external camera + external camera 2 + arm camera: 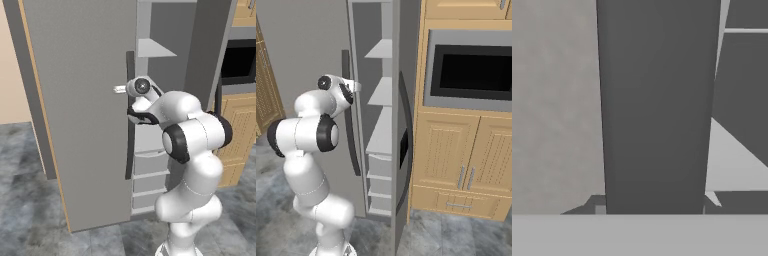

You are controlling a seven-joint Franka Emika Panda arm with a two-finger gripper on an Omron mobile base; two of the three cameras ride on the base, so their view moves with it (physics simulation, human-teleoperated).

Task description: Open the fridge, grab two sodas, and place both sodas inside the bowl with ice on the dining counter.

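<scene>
The tall grey fridge (85, 100) has its right door swung open, and white inner shelves (381, 92) show in the gap. My gripper (130, 96) is at the left door's long black handle (130, 155), about halfway up. In the hand view the handle (657, 110) fills the space between my fingertips, and the gripper (654, 206) is shut on it. From the right, the hand (353, 87) presses against the same handle (350, 145). The sodas, the bowl and the dining counter are out of view.
The fridge's right door (406, 100) stands edge-on beside the gap. Right of it is a built-in oven (471, 72) above light wood cabinets (466, 160). Grey tiled floor (30, 220) lies in front of the open door.
</scene>
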